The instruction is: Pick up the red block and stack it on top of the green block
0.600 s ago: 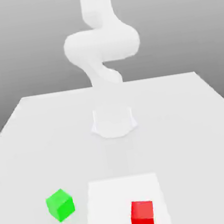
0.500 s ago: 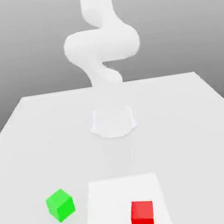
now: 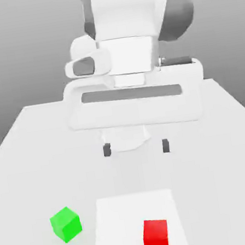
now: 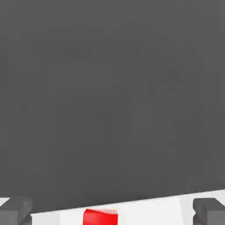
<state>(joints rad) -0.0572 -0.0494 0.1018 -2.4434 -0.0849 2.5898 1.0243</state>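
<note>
- Two-finger grey-tipped gripper (image 3: 136,147) spread wide, holding nothing — hanging clear above the white table (image 3: 31,160), presumably readied to straddle a cube.
- Small matte bright red block (image 3: 156,237) resting on a paler square patch (image 3: 117,219) of the tabletop, near the front edge, well apart from the fingertips.
- Small matte bright green block (image 3: 66,224) just off that patch toward the exterior view's left, apart from the red one — top face bare, free for stacking.
- In the hand view, red block (image 4: 100,216) cut off at the frame edge; the dark expanse beyond probably plain background, hard to say.
</note>
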